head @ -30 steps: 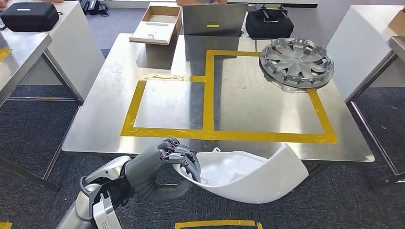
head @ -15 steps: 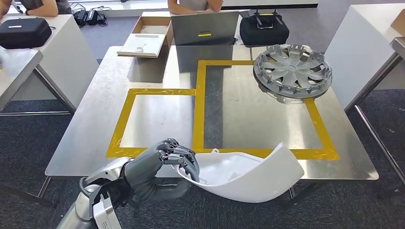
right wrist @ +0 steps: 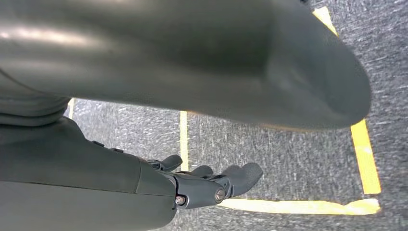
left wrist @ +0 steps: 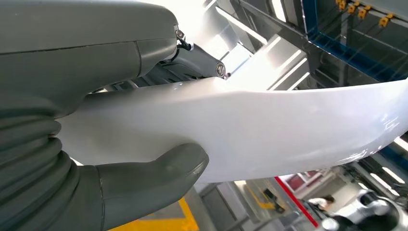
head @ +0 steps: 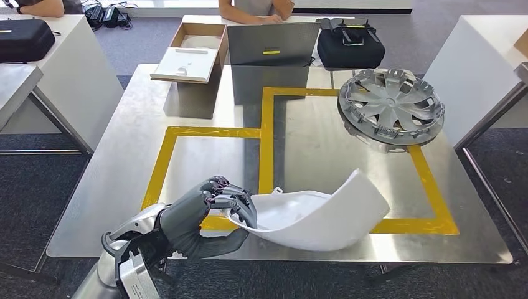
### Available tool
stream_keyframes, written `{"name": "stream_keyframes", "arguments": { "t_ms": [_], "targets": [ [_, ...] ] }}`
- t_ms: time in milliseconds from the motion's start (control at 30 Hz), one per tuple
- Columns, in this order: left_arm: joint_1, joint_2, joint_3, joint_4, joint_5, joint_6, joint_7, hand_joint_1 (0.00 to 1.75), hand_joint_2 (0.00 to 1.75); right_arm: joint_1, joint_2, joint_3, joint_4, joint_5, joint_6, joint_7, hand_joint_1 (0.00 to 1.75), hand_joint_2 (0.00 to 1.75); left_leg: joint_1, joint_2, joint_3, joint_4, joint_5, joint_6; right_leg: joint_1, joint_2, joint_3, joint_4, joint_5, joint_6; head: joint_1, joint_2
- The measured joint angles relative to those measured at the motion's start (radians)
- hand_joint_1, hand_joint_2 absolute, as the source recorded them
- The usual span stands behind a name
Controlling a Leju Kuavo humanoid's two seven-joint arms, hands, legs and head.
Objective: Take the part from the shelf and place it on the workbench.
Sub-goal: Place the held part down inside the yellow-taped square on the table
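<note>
The part (head: 317,215) is a long, curved white plastic panel. My left hand (head: 208,212) grips its left end, fingers over the rim and thumb underneath. The panel hangs over the front of the steel workbench (head: 124,156), above the front strip of the yellow tape (head: 268,137) frames. In the left wrist view my thumb (left wrist: 159,178) presses the white panel (left wrist: 269,134) from below. My right hand (right wrist: 192,187) hangs over grey carpet with its fingers loosely extended and nothing in them.
A silver hubcap (head: 391,107) lies at the bench's far right corner. A cardboard box (head: 190,53), a grey laptop (head: 271,43) and a black case (head: 347,43) line the far edge, with people behind. White tables (head: 56,75) flank the bench on both sides.
The whole view has shifted: the bench is nearer and lower in the picture. The white panel, earlier only partly over the bench's front edge, is now over its front part.
</note>
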Motion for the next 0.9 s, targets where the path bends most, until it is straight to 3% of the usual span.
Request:
{"name": "stream_keyframes", "arguments": {
  "t_ms": [67,100,133,200,267,400,500,633,900],
  "targets": [
    [0.000,-0.004,0.000,-0.004,-0.066,0.027,0.020,1.75,1.75,0.000,0.001,0.000,0.000,0.008,0.002,0.002,0.00,0.00,-0.001,-0.001,0.006,0.002,-0.010,0.003,-0.001,0.000,-0.086,0.118,-0.027,0.006,0.002,0.000],
    [0.002,-0.007,0.000,-0.008,-0.115,0.046,0.030,1.75,1.75,0.001,0.001,0.000,0.000,0.011,0.003,0.003,0.00,0.00,-0.001,-0.001,0.010,0.003,-0.015,0.002,-0.001,0.000,-0.108,0.132,-0.011,0.006,0.002,0.000],
    [0.003,-0.010,-0.001,-0.013,-0.172,0.067,0.040,1.75,1.75,0.001,0.001,0.000,0.000,0.013,0.004,0.004,0.00,0.00,-0.001,-0.002,0.016,0.005,-0.021,0.001,-0.002,-0.001,-0.109,0.104,0.026,0.006,0.003,0.000],
    [0.007,-0.015,-0.002,-0.023,-0.293,0.110,0.057,1.75,1.75,0.000,0.001,-0.001,0.000,0.018,0.004,0.006,0.00,0.00,-0.001,-0.003,0.030,0.007,-0.033,-0.004,-0.001,-0.002,-0.067,-0.030,0.120,-0.001,0.006,0.000],
    [0.011,-0.018,-0.004,-0.027,-0.422,0.154,0.074,1.75,1.75,-0.003,0.002,-0.004,0.000,0.022,0.004,0.010,0.00,0.00,-0.007,-0.004,0.037,0.011,-0.043,-0.012,0.002,-0.003,-0.031,-0.129,0.167,-0.010,0.007,0.000],
    [0.016,-0.008,-0.007,0.015,-0.730,0.305,0.105,1.75,1.75,-0.005,0.007,-0.009,0.000,0.037,0.004,0.015,0.00,0.00,-0.011,-0.003,0.043,0.007,-0.051,-0.010,0.004,-0.002,-0.024,-0.147,0.168,-0.020,0.005,0.000],
    [0.013,0.019,-0.009,0.097,-0.864,0.415,0.127,1.75,1.75,-0.006,0.009,-0.013,0.000,0.051,0.006,0.012,0.00,0.00,-0.011,-0.003,0.050,-0.001,-0.047,-0.020,0.004,-0.002,-0.022,-0.147,0.166,-0.026,0.005,0.000],
    [0.012,0.071,-0.003,0.221,-0.936,0.512,0.150,1.75,1.75,-0.006,0.011,-0.015,0.000,0.065,0.010,0.011,0.00,0.00,-0.010,-0.003,0.055,-0.006,-0.046,-0.028,0.005,-0.001,-0.020,-0.146,0.163,-0.032,0.005,0.000],
    [0.003,0.141,0.082,0.477,-1.065,0.582,0.236,1.75,1.75,-0.006,0.011,-0.028,0.000,0.080,0.019,0.014,0.00,0.00,-0.010,-0.002,0.056,-0.008,-0.046,-0.034,0.005,-0.001,-0.019,-0.146,0.162,-0.034,0.005,0.000]
  ]
}}
